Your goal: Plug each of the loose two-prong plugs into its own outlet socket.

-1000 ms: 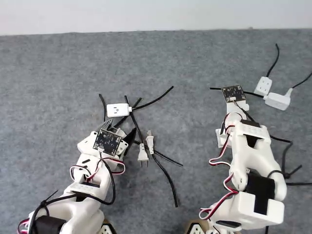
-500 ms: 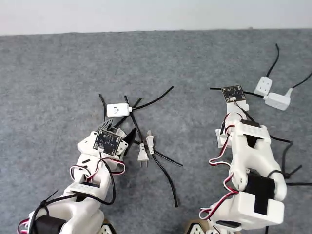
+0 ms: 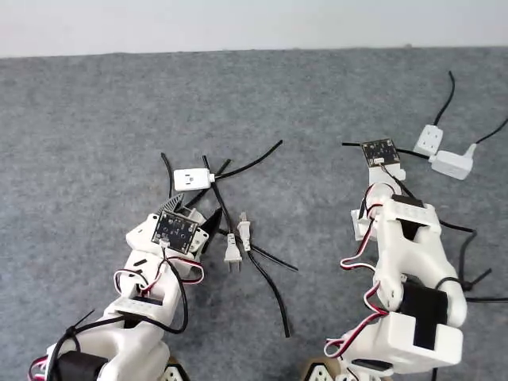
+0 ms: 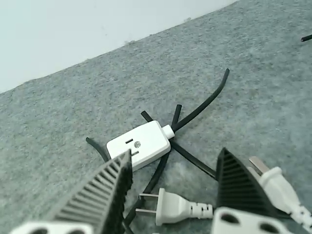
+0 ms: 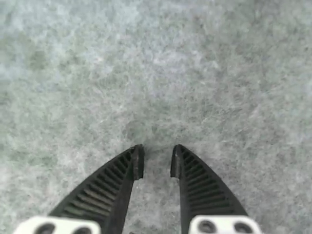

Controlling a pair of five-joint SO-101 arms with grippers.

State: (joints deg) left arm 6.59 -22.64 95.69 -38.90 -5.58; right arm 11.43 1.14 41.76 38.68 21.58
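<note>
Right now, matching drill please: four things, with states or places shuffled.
1 left gripper
2 right gripper
3 near socket
4 far socket

A beside another white piece, far right of the carpet
B fingers wide, plug lying between
C fingers narrowly apart over bare carpet
D among black cords

Pairs: 1-B, 2-C, 3-D, 4-A

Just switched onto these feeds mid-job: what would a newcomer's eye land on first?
The tangle of black cables in the middle of the grey mat: a loose white plug and a second plug lie beside a white socket, directly ahead of the open left gripper. Far off to the right, a second white socket sits beside a white block. The right gripper hangs slightly open over bare mat.
</note>
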